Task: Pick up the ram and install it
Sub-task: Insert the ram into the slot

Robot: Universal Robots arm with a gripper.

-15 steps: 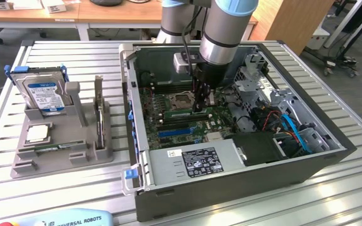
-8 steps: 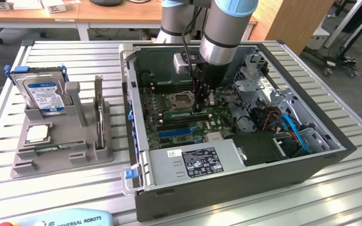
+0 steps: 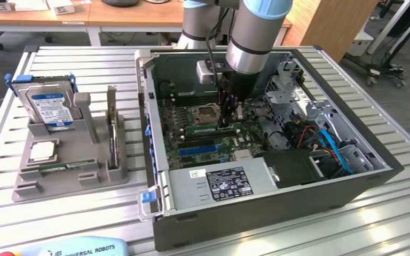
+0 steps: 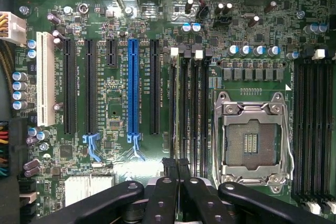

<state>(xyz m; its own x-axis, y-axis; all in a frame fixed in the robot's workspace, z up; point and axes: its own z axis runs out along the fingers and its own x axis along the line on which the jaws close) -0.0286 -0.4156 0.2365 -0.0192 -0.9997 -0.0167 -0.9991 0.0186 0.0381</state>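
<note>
My gripper [image 3: 226,124] reaches down into the open computer case [image 3: 376,176], onto the green motherboard [image 4: 110,98]. Its black fingers [image 4: 169,182] are shut, tips together, with nothing visible between them. In the wrist view the gripper [image 4: 176,163] sits at one end of the row of memory slots [image 4: 190,108], beside the empty processor socket [image 4: 251,140]. In the exterior view a pale green strip [image 3: 198,129], which looks like the ram, stands on edge in the slot under the fingertips. Whether the tips touch it I cannot tell.
A grey holder [image 3: 105,178] on the table, at the exterior view's left, carries a silver hard drive [image 3: 48,106], a small square chip [image 3: 42,152] and a thin board [image 3: 54,169] lying in a groove. The power supply [image 3: 219,184] and cables [image 3: 330,144] crowd the case.
</note>
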